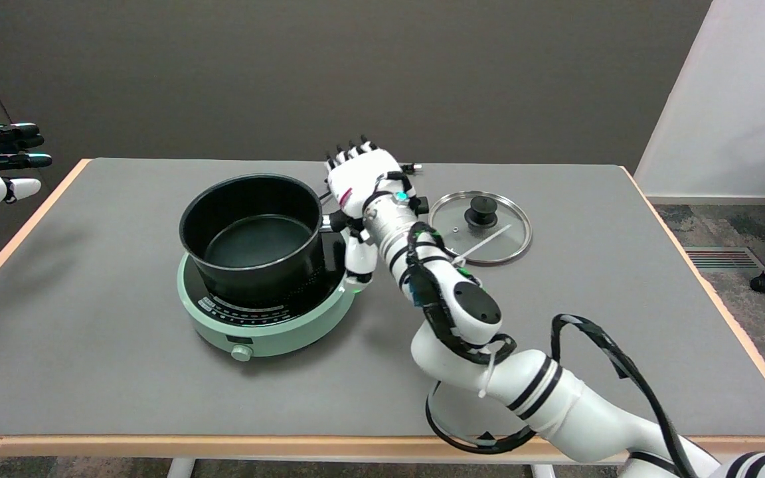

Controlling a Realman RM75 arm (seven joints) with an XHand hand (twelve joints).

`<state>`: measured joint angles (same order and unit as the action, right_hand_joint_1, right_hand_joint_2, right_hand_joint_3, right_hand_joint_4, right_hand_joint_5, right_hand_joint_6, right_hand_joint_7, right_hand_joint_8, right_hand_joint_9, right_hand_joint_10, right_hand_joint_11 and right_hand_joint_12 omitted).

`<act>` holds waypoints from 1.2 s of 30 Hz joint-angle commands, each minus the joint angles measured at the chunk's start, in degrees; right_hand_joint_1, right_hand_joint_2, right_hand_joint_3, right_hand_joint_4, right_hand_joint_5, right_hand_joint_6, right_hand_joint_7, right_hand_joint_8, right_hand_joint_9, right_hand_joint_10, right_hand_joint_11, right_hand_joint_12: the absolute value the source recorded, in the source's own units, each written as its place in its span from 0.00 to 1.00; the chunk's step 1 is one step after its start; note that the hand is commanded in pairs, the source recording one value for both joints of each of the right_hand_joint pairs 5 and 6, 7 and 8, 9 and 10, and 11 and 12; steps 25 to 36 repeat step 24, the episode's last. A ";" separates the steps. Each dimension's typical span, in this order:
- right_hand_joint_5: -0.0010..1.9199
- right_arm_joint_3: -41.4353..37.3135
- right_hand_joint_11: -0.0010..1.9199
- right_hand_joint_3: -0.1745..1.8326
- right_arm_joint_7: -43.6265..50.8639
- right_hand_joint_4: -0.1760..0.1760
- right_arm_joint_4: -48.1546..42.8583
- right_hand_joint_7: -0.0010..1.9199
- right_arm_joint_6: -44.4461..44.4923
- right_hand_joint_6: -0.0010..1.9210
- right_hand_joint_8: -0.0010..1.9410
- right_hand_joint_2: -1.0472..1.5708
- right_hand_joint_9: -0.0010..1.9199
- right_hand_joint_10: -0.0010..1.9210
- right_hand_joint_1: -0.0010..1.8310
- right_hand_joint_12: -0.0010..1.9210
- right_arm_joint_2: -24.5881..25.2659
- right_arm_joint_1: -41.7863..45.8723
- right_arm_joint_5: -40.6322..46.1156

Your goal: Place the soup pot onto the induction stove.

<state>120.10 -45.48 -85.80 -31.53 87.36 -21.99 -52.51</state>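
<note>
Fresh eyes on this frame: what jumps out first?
The black soup pot sitting on the mint-green induction stove, left of the table's centre. The right hand is right beside the pot, at its handle side; it is open, not gripping the handle. The glass lid lies flat on the grey table to the right of the hand, apart from the pot.
</note>
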 commanded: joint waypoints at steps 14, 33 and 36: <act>0.05 -17.23 0.05 0.54 -0.36 0.69 -21.44 0.05 8.55 0.05 0.05 0.15 0.05 0.05 0.58 0.05 -14.13 10.89 -7.91; 0.01 -28.62 0.01 0.54 -4.03 0.90 -20.32 0.01 13.91 0.01 0.01 0.13 0.01 0.01 0.58 0.01 -17.40 14.40 -7.38; 0.01 -28.62 0.01 0.54 -4.03 0.90 -20.32 0.01 13.91 0.01 0.01 0.13 0.01 0.01 0.58 0.01 -17.40 14.40 -7.38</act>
